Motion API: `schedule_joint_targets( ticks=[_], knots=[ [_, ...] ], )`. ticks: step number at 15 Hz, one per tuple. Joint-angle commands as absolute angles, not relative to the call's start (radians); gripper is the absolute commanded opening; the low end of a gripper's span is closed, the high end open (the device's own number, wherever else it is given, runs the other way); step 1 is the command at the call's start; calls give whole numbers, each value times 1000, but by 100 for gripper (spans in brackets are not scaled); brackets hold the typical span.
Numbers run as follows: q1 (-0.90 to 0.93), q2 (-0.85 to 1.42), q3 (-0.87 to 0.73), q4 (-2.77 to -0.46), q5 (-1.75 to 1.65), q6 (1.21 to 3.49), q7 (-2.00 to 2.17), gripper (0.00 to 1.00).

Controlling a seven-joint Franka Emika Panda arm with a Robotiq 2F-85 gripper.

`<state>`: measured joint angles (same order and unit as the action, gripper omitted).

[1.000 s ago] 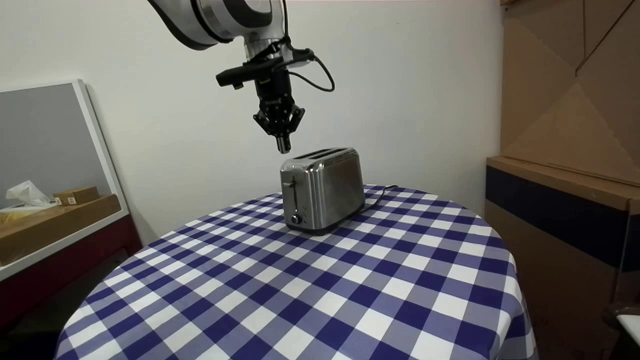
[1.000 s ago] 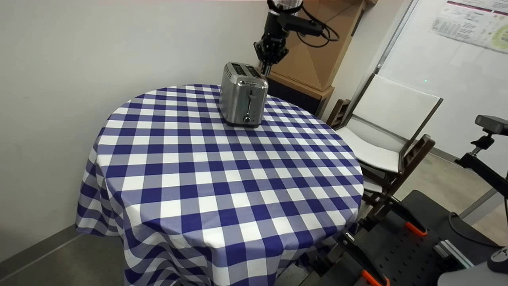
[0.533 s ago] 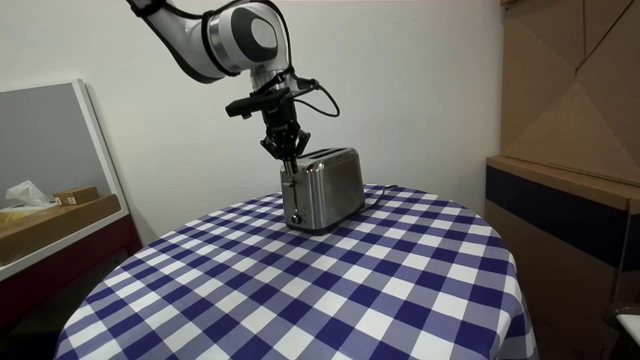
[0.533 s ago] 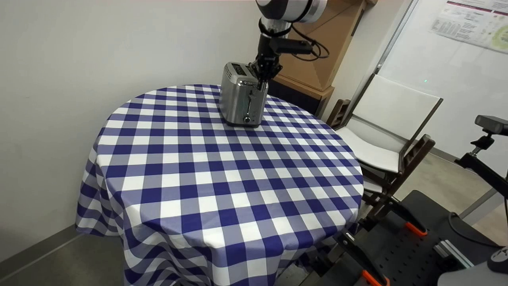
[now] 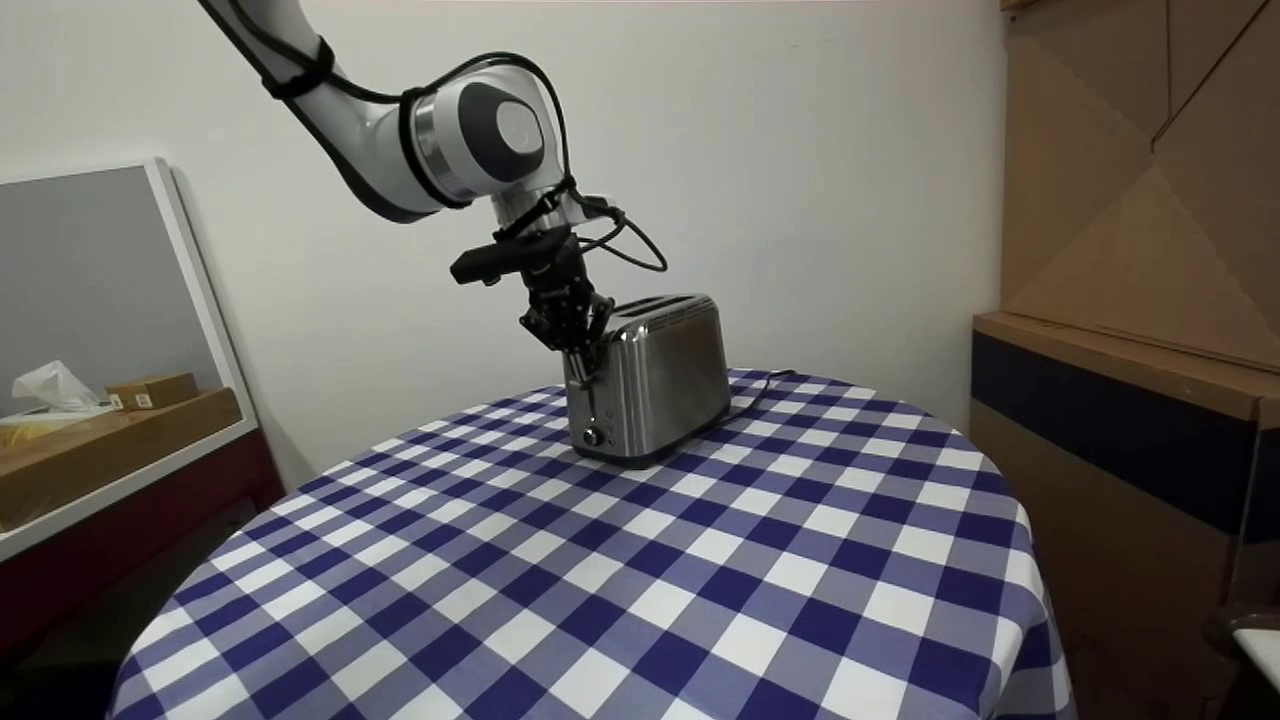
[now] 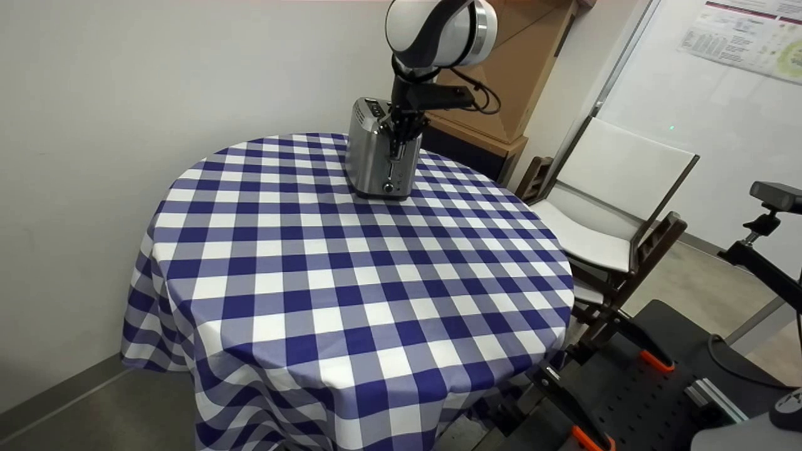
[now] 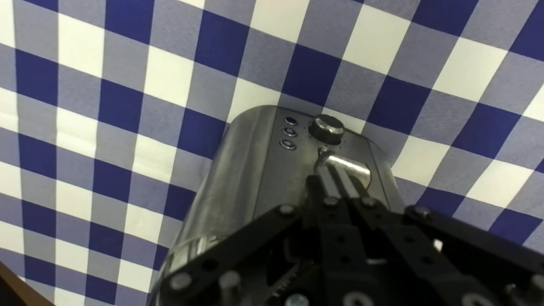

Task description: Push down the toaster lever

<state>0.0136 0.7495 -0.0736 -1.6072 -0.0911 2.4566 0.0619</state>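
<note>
A silver toaster [image 5: 670, 380] stands upright on the checked table, and it also shows in an exterior view [image 6: 366, 156] and the wrist view [image 7: 238, 174]. Its shiny lever [image 7: 350, 165] sticks out of the end face above a round knob [image 7: 327, 128]. My gripper [image 7: 333, 172] points down at that face, fingers together with nothing between them. The fingertips overlap the lever in the wrist view and seem to rest on it; contact is hard to confirm. In both exterior views the gripper [image 5: 580, 375] [image 6: 396, 150] hides most of the lever.
The blue-and-white checked tablecloth [image 5: 600, 560] covers a round table. A black cord [image 5: 755, 395] trails behind the toaster. A wall stands behind, and a large cardboard box [image 5: 1110, 450] stands beside the table. A white chair [image 6: 589, 238] is nearby.
My gripper has come down from above the toaster to the lever on its end face. The fingers have stayed together. The toaster stands in nearly the same place.
</note>
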Motion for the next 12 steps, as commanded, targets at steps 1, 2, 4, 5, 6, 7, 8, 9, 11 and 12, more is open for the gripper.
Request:
schedule_joint_targets(
  ticks=[1,2,4,5,6,7,8,9,11,12],
  knots=[
    [35,805,-89,-1591,-109,2522,96,0],
    [35,816,-90,-1594,-108,2532,96,0],
    [33,837,-92,-1598,-106,2551,94,0],
    [32,850,-93,-1600,-104,2563,95,0],
    [32,862,-94,-1601,-102,2573,95,0],
    [32,871,-95,-1602,-101,2582,95,0],
    [31,872,-94,-1605,-100,2587,94,0],
    [31,867,-93,-1607,-99,2585,93,0],
    [27,858,-89,-1611,-94,2580,91,0],
    [21,848,-81,-1613,-86,2571,86,0]
  ],
)
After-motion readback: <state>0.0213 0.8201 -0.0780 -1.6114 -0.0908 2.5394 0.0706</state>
